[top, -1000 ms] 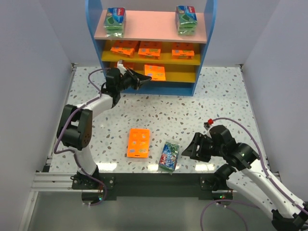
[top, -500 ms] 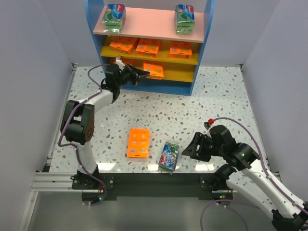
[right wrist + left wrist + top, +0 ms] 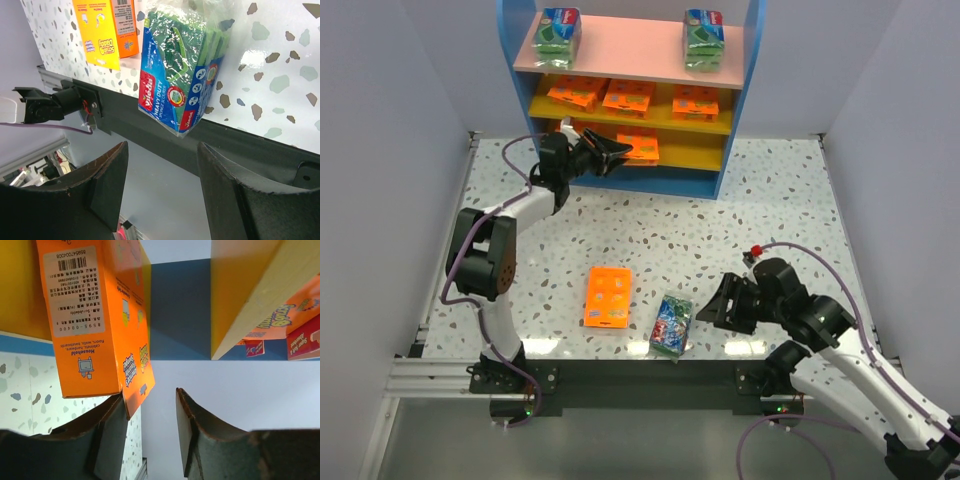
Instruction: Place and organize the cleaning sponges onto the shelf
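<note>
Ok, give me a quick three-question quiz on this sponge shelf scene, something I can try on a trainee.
1. True or false: the pink top board carries two green packs.
2. How many orange packs lie on the middle yellow board?
3. Which sponge on the table lies closest in front of the open right pincer? A) an orange pack B) a green pack C) none
Key: 1 true; 2 three; 3 B.
</note>
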`<state>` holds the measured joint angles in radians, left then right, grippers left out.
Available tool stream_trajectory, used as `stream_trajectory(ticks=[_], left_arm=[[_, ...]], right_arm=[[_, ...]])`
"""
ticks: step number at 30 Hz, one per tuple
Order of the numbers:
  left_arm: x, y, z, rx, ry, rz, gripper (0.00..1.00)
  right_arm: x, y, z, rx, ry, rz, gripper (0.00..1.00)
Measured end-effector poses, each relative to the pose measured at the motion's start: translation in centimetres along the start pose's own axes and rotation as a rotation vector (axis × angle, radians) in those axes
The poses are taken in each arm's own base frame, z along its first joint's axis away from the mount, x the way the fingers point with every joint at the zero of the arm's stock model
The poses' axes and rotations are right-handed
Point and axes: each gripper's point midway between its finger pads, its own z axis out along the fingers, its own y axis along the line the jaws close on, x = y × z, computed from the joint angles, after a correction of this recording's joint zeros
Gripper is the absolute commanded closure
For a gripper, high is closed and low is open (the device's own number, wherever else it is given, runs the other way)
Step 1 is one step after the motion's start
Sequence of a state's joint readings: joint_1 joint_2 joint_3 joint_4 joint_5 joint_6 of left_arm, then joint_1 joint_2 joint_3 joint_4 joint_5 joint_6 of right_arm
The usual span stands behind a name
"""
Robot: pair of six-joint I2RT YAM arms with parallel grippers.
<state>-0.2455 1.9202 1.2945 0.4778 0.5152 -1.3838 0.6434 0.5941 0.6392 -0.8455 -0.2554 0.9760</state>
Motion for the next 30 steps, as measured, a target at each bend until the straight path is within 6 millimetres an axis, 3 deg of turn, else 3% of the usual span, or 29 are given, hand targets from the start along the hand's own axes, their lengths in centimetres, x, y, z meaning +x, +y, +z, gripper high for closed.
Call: stream_trajectory(ticks=[3,8,10,23,27,28,30], left_arm=[[-0.4,0.9,0.0,-0.034,-0.024,-0.016,0.49],[-1.8,5.1,-0.8,-0.166,-0.103,-0.095,0.47],[-2.3,5.9,-1.0,-0.187,-0.131,-0.112,0.47],[-3.6,5.7,-1.5,-0.165,-0.225,-0.188,0.51],[-3.5,5.0,-1.3,-0.138,-0.23,-0.201,0.63],[-3.4,4.8,-1.2,-0.132,-0.23,-0.208,0.71],[-3.2,4.4,-1.0,-0.121,-0.229,-0.215,0.78]], right_arm=[[0.0,0.0,0.1,0.003,0.002,0.001,0.39],[-0.1,0.0,0.3,0.007,0.005,0.002,0.39],[-0.2,0.1,0.4,0.008,0.005,0.003,0.39],[-0.4,0.2,0.8,0.01,0.007,0.003,0.4],[-0.5,0.2,1.3,0.02,0.016,0.005,0.4],[-0.6,0.2,1.4,0.023,0.017,0.006,0.4],[-0.6,0.2,1.5,0.026,0.021,0.006,0.4]])
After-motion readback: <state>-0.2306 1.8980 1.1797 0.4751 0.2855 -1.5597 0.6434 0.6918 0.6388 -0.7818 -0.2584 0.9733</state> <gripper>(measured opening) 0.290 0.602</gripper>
